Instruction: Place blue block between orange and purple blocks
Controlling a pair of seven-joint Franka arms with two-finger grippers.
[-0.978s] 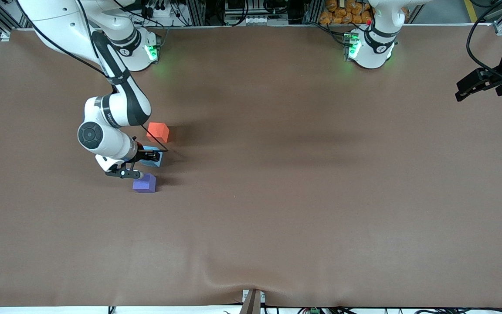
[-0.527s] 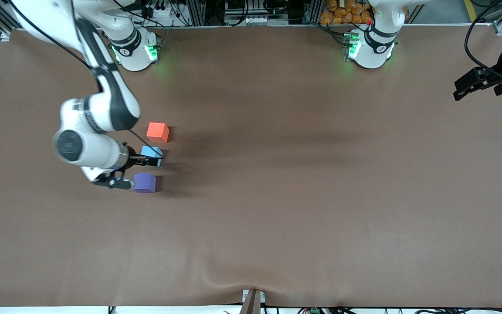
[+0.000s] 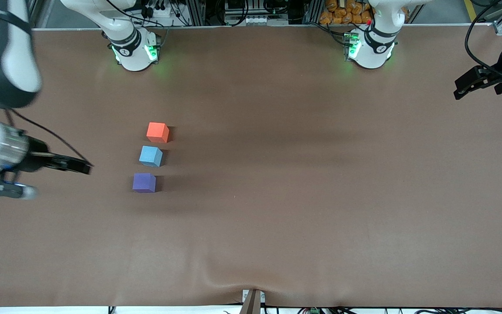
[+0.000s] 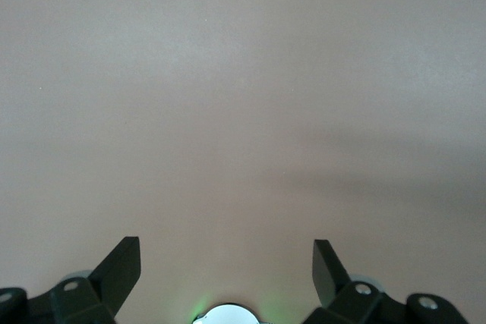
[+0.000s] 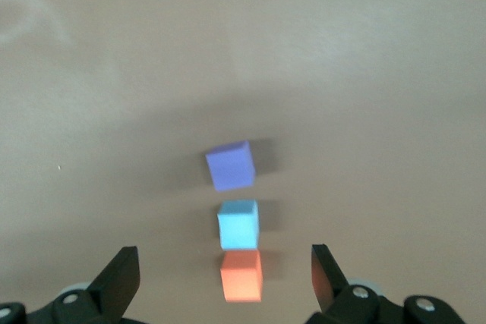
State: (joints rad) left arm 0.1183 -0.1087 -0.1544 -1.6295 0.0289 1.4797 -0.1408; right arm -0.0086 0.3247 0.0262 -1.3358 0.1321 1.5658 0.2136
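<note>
The blue block sits on the tabletop between the orange block and purple block, so the placing looks done. My right hand, fingers apart and empty, hangs at middle left of the front view. My left hand, also apart, waits at upper right. The right wrist view also shows the row.

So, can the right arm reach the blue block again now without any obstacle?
Probably yes. The right end effector is open over bare table toward the right arm's end, and nothing lies between it and the blue block, though the orange block and purple block flank it closely.
</note>
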